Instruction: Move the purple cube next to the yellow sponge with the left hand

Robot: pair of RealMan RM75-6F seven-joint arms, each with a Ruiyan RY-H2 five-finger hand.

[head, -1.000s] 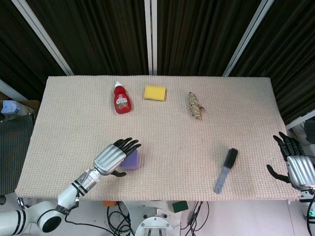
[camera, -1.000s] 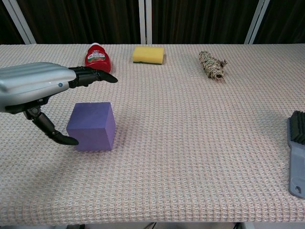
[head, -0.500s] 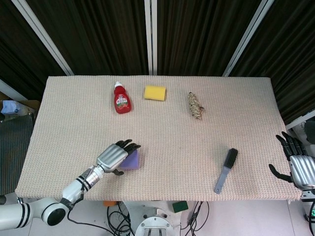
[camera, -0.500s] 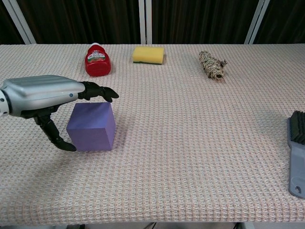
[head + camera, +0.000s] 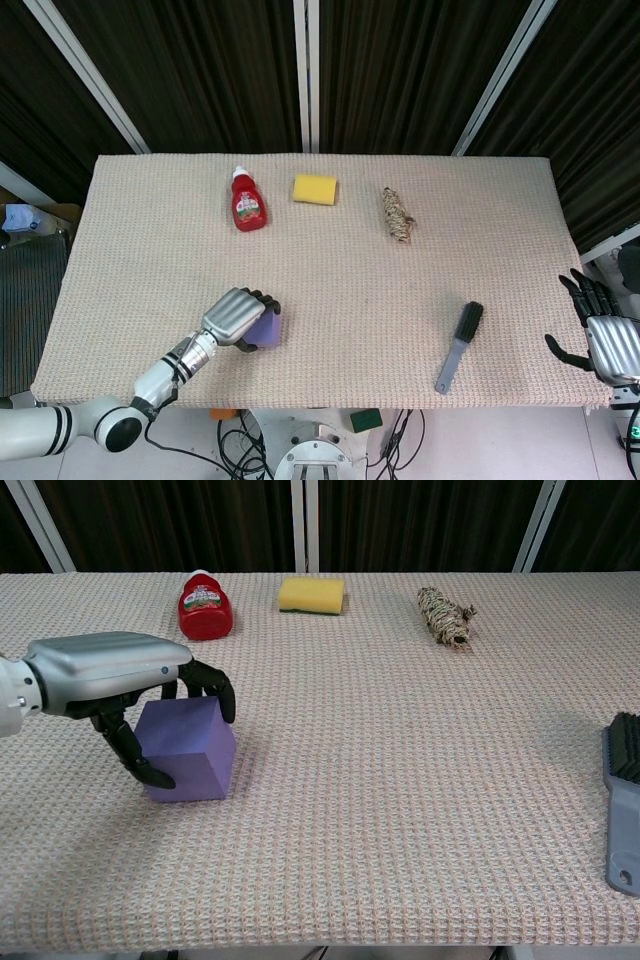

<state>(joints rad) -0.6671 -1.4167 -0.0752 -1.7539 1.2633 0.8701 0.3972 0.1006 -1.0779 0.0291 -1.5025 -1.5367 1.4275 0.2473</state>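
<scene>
The purple cube [image 5: 270,330] [image 5: 190,758] sits on the woven table mat near the front left. My left hand [image 5: 232,316] [image 5: 110,670] lies over the cube's top, its fingers curled down the far side and the thumb pressed against the near left face, so it grips the cube. The cube rests on the mat, turned slightly. The yellow sponge [image 5: 315,189] [image 5: 311,594] lies far off at the back centre. My right hand [image 5: 603,340] hangs past the table's right edge with its fingers spread, holding nothing; the chest view does not show it.
A red squeeze bottle [image 5: 247,201] [image 5: 204,606] lies just left of the sponge. A twine bundle [image 5: 397,215] [image 5: 445,616] lies to the sponge's right. A grey brush [image 5: 460,346] [image 5: 625,810] rests near the front right.
My left hand's fingers went from stretched out above the cube to curled down around it. The cube shifted slightly left and turned a little. My right hand barely moved.
</scene>
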